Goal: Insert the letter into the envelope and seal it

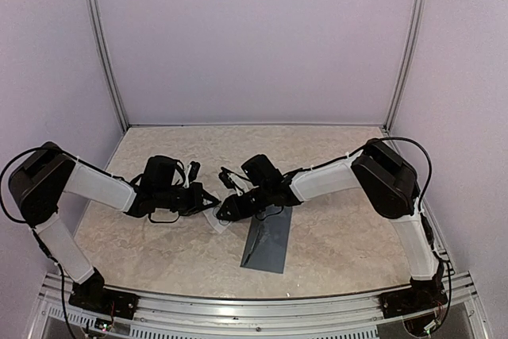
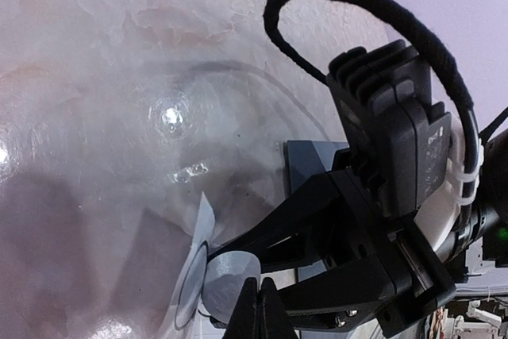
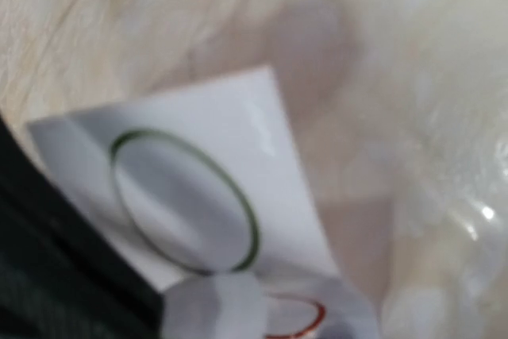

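The dark slate envelope [image 1: 268, 244] lies flat near the front middle of the table; its corner also shows in the left wrist view [image 2: 313, 160]. No letter shows. A small white sticker strip [image 1: 218, 220] lies just left of the envelope. Both grippers meet over it. My left gripper [image 2: 263, 307] is shut on a pale round sticker [image 2: 226, 279] that stands partly peeled off the strip [image 2: 193, 275]. My right gripper [image 1: 226, 210] reaches onto the strip from the right, its fingers [image 2: 262, 236] apart either side of the sticker. The right wrist view shows the strip [image 3: 198, 140] with a green ring and a red ring.
The beige marbled tabletop [image 1: 159, 252] is walled by lilac panels on three sides. An aluminium rail [image 1: 262, 303] runs along the near edge by the arm bases. The right arm's cable loop [image 2: 373, 13] hangs close to my left wrist.
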Available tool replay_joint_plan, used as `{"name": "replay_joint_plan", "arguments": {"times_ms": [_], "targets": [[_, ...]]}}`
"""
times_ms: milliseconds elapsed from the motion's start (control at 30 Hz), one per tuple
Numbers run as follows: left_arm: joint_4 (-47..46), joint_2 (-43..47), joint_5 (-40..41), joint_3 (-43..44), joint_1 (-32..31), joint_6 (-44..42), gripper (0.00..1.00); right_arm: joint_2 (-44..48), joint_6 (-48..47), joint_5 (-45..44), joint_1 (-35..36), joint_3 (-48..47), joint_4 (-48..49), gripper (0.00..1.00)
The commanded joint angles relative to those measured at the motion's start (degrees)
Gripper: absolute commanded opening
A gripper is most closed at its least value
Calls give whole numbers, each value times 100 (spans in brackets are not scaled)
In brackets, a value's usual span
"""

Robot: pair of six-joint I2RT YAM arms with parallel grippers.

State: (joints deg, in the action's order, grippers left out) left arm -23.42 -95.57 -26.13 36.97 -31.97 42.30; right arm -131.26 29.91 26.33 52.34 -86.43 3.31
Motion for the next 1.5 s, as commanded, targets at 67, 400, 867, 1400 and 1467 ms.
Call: {"name": "replay_joint_plan", "arguments": {"times_ms": [67, 400, 867, 1400, 1467], "targets": [[-213, 121, -224, -76, -42, 58, 0, -329, 76, -275, -74, 55, -577, 28], [-65, 1151, 57, -258, 203, -126, 0, -93, -59, -217, -90, 224, -422, 28], [548, 2201, -84, -304, 272, -600, 0, 1055, -281, 499, -112, 1101, 522, 61], [-172, 1531, 8, -283, -826, -176, 0, 3011, 105, -752, -192, 3279, 194, 44], [-195, 1378, -1, -217, -922, -142, 0, 2950, 119, -764, -221, 3282, 264, 42]]}}
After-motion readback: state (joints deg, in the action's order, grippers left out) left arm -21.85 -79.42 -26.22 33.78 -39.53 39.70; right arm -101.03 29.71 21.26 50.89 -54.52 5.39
